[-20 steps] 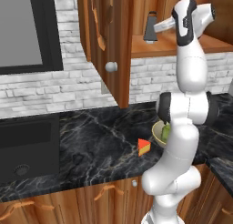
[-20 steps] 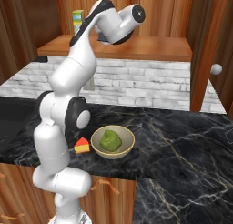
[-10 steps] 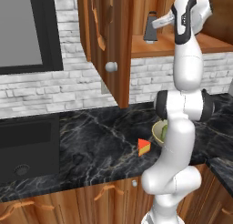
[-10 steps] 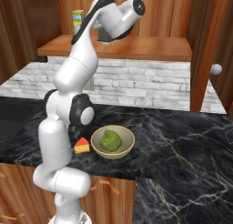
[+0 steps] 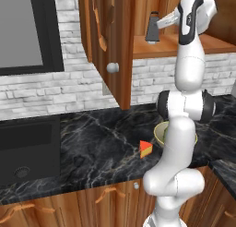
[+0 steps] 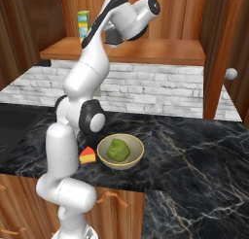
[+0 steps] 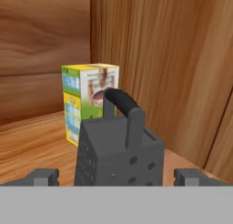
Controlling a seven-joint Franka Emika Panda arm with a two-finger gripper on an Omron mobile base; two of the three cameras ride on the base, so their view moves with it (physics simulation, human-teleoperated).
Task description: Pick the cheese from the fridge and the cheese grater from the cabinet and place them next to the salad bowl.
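Cheese grater stands upright on the cabinet shelf, dead ahead of the end effector, whose fingers are spread wide to either side of its body, gripping nothing. Its handle arches on top. A yellow-green carton stands just behind. Cheese already lies beside the salad bowl on the counter

carton: yellow-green printed box, upright on the wood shelf, near the back corner | countertop: black marble with pale veins | backsplash: white-grey brick wall | dark panel: black-framed, above the counter at left | lower cupboards: brown wood with curved handles
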